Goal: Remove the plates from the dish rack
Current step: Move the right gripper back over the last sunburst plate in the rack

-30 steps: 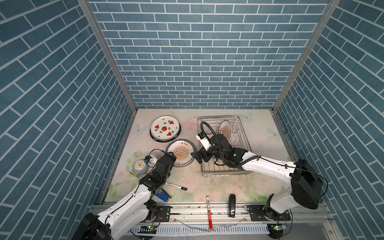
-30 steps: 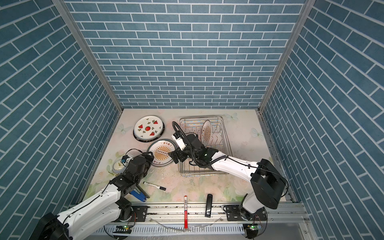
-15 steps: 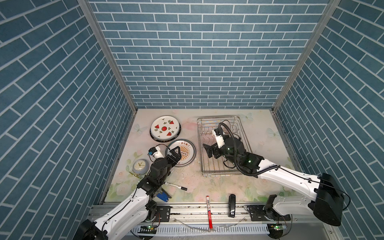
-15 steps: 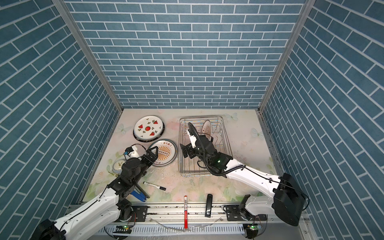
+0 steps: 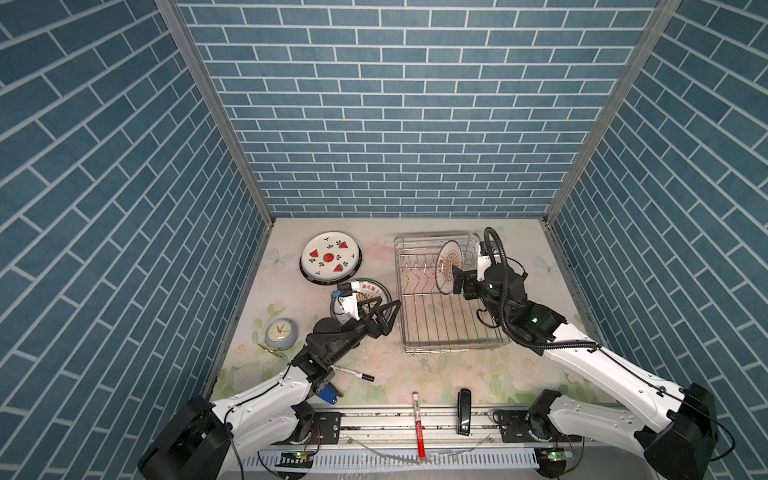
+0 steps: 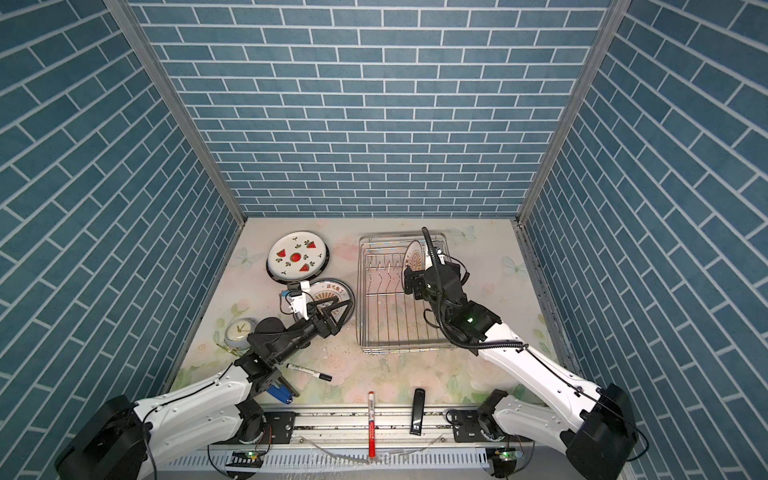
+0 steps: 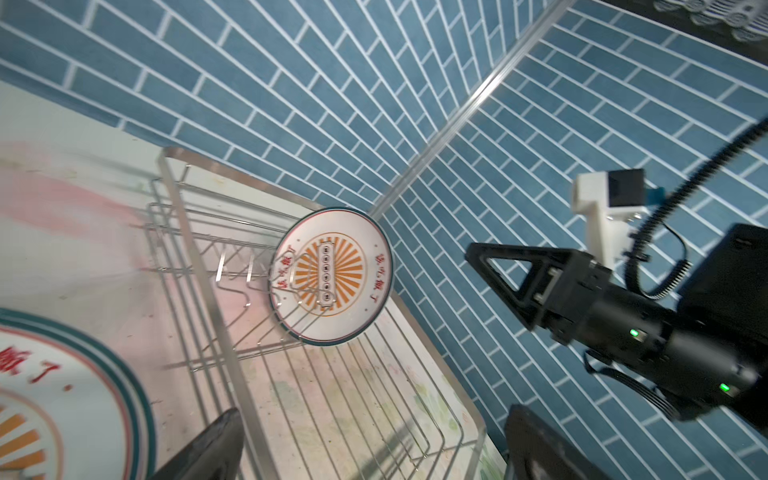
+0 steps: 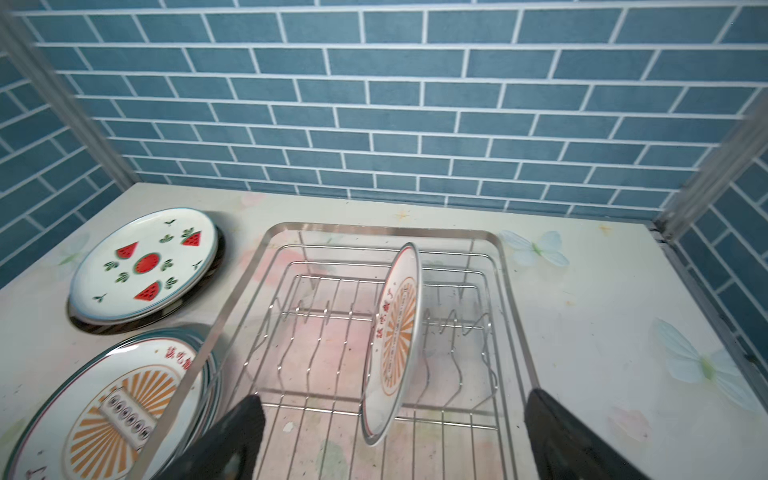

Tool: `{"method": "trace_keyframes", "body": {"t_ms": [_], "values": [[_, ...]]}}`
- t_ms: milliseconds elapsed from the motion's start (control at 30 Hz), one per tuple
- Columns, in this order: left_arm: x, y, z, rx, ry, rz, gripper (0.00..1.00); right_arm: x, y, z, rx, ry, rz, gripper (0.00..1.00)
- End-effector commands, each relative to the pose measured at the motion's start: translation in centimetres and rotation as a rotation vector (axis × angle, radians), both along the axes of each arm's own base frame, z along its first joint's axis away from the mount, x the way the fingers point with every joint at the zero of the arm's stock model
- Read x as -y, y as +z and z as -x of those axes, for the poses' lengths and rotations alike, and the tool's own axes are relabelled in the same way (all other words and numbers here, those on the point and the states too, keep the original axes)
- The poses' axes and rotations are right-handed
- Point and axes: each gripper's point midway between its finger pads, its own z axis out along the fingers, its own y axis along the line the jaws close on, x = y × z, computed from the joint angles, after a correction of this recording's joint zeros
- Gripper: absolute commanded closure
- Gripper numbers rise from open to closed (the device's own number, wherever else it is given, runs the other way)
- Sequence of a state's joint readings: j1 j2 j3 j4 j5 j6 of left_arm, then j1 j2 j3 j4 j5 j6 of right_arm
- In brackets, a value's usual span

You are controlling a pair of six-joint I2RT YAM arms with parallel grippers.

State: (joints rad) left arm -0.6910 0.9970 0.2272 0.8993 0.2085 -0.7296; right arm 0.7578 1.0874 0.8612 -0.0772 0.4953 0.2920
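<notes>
The bench point(image 5: 519, 374) is carrying everything. The rack point(image 5: 400, 291) is sitting on its right half, with one sunburst plate point(image 5: 449, 266) standing on edge among the prongs point(image 5: 415, 268) toward the far end. Two stacks are lying flat left of the rack. A watermelon plate point(image 5: 330, 258) is topping the far one and a second sunburst plate point(image 6: 332, 291) the near one. I am holding my right gripper point(image 5: 457, 282) wide open just beside the standing plate, apart from it. My left gripper point(image 5: 384, 309), equally wide and empty, is hovering over the near stack's edge. A clock point(image 5: 280, 332) is lying by the left wall.
</notes>
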Motion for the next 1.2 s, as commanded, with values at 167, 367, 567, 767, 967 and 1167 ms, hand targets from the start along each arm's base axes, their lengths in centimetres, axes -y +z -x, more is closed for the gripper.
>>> {"method": "trace_keyframes", "body": {"t_ms": [167,367,567,767,967,1167], "values": [[1.5,2.9,0.6,0.153,-0.019,-0.061,0.0,0.5,-0.8,-1.9,-0.059,-0.037,-0.015,0.09],[2.8,2.7,0.7,0.147,-0.066,-0.053,0.0,-0.6,-1.5,-4.1,-0.104,-0.028,-0.006,0.18],[3.6,2.2,0.4,0.13,-0.08,-0.024,0.0,-1.2,-2.8,-6.1,-0.148,-0.052,0.04,0.29],[3.1,2.0,0.2,0.125,-0.051,-0.034,0.0,-0.3,-4.0,-7.3,-0.16,-0.135,0.109,0.42],[2.7,1.9,0.2,0.123,-0.033,-0.046,0.0,-1.2,-5.3,-8.0,-0.185,-0.117,0.121,0.56],[2.7,1.5,0.0,0.112,-0.028,-0.051,0.0,-1.4,-6.4,-8.8,-0.212,-0.133,0.151,0.66]]}}
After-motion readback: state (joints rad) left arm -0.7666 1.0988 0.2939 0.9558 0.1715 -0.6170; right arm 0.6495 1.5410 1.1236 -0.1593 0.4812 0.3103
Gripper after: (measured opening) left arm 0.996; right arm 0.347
